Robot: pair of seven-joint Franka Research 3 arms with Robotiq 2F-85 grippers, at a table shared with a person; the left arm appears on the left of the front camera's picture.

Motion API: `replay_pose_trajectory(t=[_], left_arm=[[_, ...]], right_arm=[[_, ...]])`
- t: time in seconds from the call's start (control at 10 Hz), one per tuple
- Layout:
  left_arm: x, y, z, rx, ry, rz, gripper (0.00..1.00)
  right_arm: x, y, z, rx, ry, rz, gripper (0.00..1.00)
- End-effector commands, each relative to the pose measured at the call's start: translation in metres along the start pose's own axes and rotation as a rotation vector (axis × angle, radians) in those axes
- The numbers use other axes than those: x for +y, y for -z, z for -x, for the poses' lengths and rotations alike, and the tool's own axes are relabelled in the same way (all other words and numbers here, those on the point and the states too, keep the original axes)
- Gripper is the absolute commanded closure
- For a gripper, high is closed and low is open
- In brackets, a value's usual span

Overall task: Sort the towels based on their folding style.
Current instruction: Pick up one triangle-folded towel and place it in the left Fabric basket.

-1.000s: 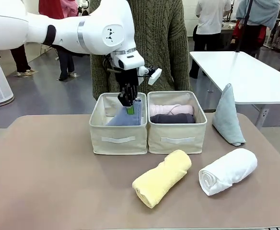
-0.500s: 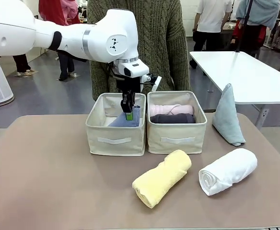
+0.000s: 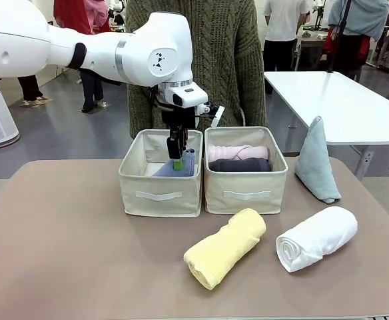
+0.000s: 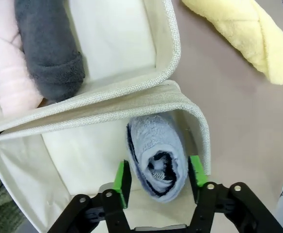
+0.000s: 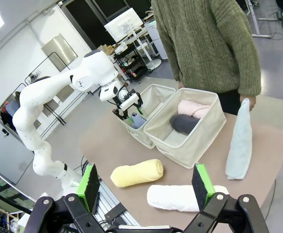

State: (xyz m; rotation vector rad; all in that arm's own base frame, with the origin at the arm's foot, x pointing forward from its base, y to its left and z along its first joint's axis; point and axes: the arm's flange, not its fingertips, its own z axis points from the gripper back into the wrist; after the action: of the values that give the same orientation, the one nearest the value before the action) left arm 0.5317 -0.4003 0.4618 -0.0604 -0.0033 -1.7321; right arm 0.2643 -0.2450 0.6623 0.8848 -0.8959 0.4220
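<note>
Pale blue towel point(image 4: 153, 145) between parted jaws of left end effector point(image 4: 158, 167); right end effector point(image 5: 145, 177) wide apart, empty.

White left arm point(image 3: 81, 50) comes in from the left side with its elbow high and reaches toward the middle. Wrist is bent down, so the black two-finger left gripper point(image 3: 177, 159) points straight down. In the left wrist view its green pads point(image 4: 122, 182) stand apart, jaws parted, fingers parallel. In the right wrist view the same arm arches up from its base, forearm angled down. Black two-finger right gripper point(image 5: 145, 187) is held high and tilted forward. Its green pads are wide apart, jaws fully spread.
</note>
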Motion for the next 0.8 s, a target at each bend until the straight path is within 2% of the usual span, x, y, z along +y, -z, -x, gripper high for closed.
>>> replay_pose_trajectory(t=[0.0, 0.4, 0.5, 0.6, 0.7], left_arm=[[-0.003, -0.004, -0.001, 0.022, -0.016, -0.009, 0.0], [-0.003, -0.009, 0.001, 0.007, -0.028, -0.007, 0.0], [-0.008, -0.025, 0.01, -0.028, -0.029, 0.005, 0.0], [-0.028, -0.064, 0.04, -0.057, -0.019, -0.032, 0.0], [-0.059, -0.1, 0.087, -0.075, -0.028, -0.071, 0.0]], right_arm=[[-0.001, -0.001, -0.001, -0.018, -0.017, -0.016, 0.0], [-0.001, -0.001, -0.001, -0.018, -0.017, -0.016, 0.0], [-0.001, -0.001, -0.001, -0.018, -0.017, -0.016, 0.0], [-0.001, -0.001, -0.001, -0.018, -0.017, -0.016, 0.0], [-0.001, -0.001, -0.001, -0.018, -0.017, -0.016, 0.0]])
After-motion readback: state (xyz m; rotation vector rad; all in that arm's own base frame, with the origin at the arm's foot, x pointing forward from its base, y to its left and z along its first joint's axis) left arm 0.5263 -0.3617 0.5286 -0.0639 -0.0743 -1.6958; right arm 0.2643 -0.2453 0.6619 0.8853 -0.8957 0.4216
